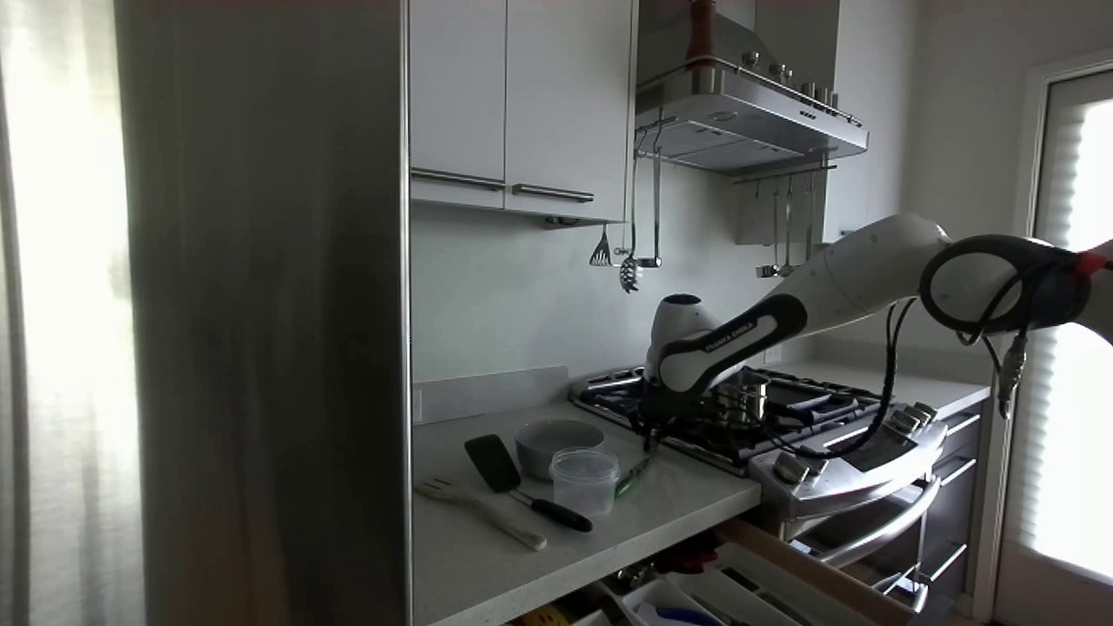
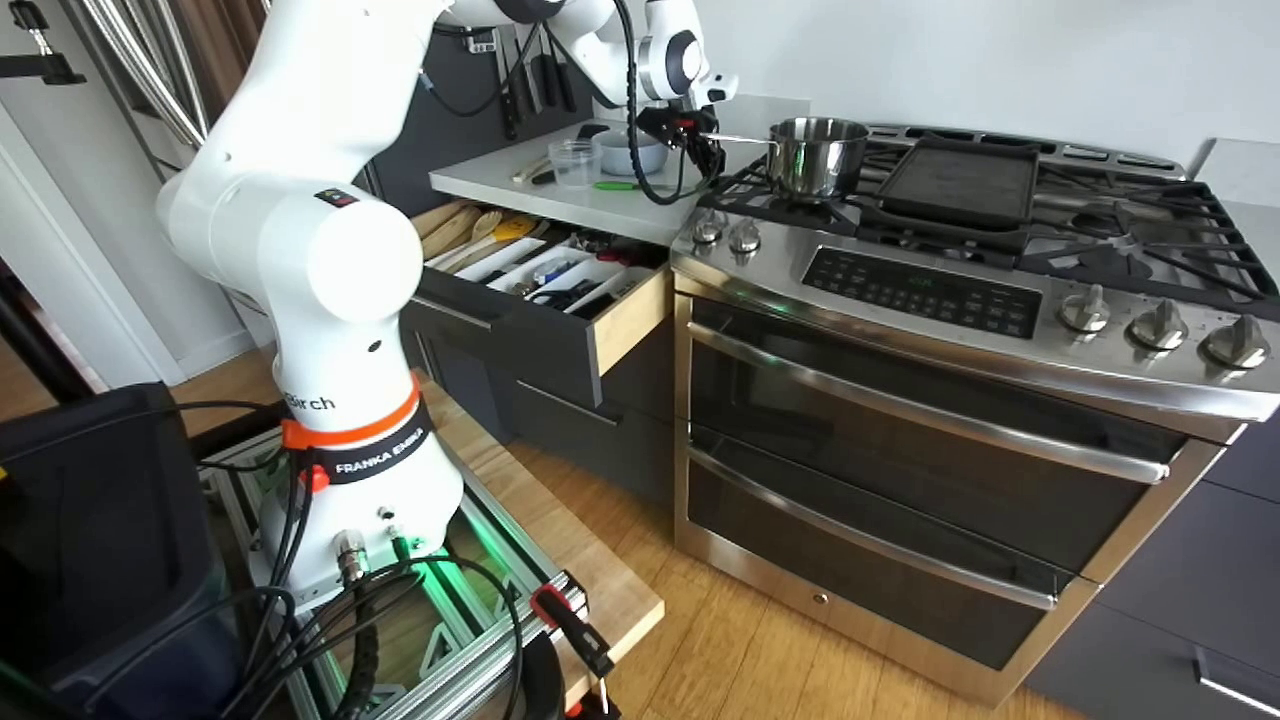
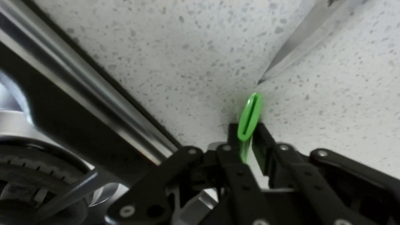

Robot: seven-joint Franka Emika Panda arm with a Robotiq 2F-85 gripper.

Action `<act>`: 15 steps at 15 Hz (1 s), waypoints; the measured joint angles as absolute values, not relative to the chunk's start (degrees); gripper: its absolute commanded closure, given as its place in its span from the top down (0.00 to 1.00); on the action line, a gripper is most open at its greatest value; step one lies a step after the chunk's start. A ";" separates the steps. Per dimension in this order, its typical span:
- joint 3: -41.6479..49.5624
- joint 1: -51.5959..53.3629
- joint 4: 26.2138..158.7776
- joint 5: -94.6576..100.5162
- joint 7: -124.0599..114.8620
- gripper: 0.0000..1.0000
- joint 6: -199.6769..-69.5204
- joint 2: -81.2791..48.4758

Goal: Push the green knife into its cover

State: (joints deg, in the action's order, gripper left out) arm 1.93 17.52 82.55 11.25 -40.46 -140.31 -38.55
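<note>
Green and slightly glossy, the cover (image 3: 245,118) sits in the pincer (image 3: 246,134), whose flat black fingers (image 3: 263,140) stand only a sliver apart and look pinched against both its flanks; how firmly, I can't tell. Its slotted mouth end is toward the knife (image 3: 293,43), whose bare grey blade seems to lie on the speckled desk (image 3: 175,59), tip just beside the slot but not in it. What worries me is alignment: the mouth looks tipped up, off the blade's line, so pushing like this, I judge, may drive the tip into the smooth lip and skid it aside. Nothing grips the knife's green handle (image 2: 615,185), so contact could shove the whole knife along the hard desk. Being thin and rounded, the cover might also twist in my hold. In an exterior view, the shiny steel pot (image 2: 815,160) has its slim handle near the pincer; a careless sideways swing could knock it.
</note>
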 measured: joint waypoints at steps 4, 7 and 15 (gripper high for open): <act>2.03 17.54 82.33 11.24 -39.32 0.07 -139.49 -38.50; 2.02 17.55 82.29 11.24 -39.24 0.34 -139.42 -38.51; 1.62 18.34 81.88 9.50 -39.40 0.93 -137.47 -38.53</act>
